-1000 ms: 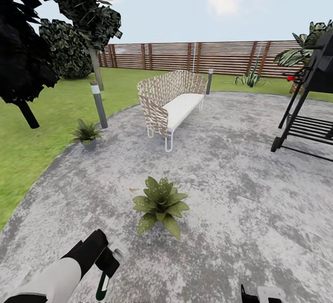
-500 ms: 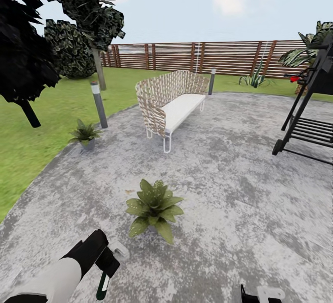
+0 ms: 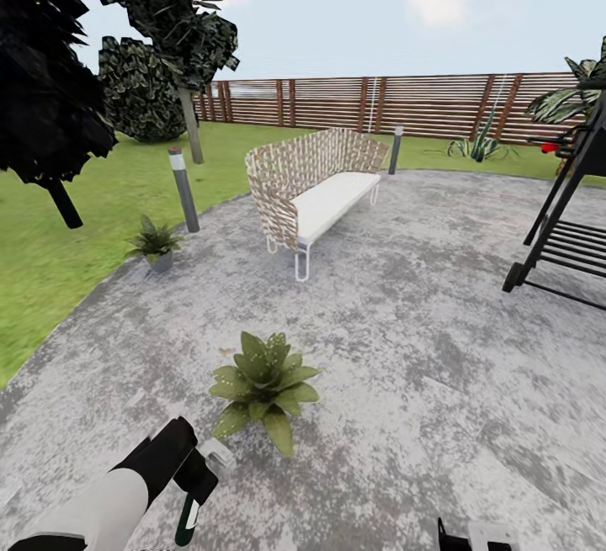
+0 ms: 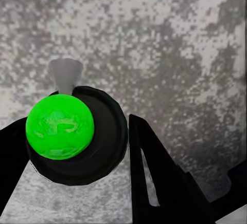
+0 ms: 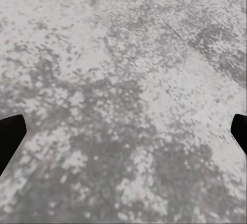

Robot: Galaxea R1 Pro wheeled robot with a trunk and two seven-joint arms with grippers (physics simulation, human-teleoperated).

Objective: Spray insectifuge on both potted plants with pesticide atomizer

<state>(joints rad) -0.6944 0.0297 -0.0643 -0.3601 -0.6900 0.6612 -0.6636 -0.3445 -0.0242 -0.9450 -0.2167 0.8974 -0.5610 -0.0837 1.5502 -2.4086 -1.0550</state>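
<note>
In the head view my left gripper [image 3: 195,477] is low at the left, shut on the pesticide atomizer [image 3: 188,514], a slim dark-green bottle with a pale grey spray head. The left wrist view looks along the bottle's round dark base [image 4: 77,136], which sits between the black fingers [image 4: 154,172] over grey stone. One potted plant [image 3: 261,384] with speckled leaves stands on the patio just ahead and right of the atomizer. The other potted plant [image 3: 155,243] sits farther off at the patio's left edge. My right gripper [image 5: 123,131] hangs open over bare stone, and its tip shows at the head view's lower edge [image 3: 468,534].
A woven bench [image 3: 316,185] stands mid-patio, with a grey bollard lamp [image 3: 183,189] near the far pot. A black metal rack [image 3: 560,235] is at the right. Lawn [image 3: 50,256] and dark trees lie left, with a slatted fence [image 3: 379,103] behind.
The whole head picture has shifted, so the camera moved: the near potted plant now lies lower and further left, closer to the atomizer. My left gripper keeps its hold.
</note>
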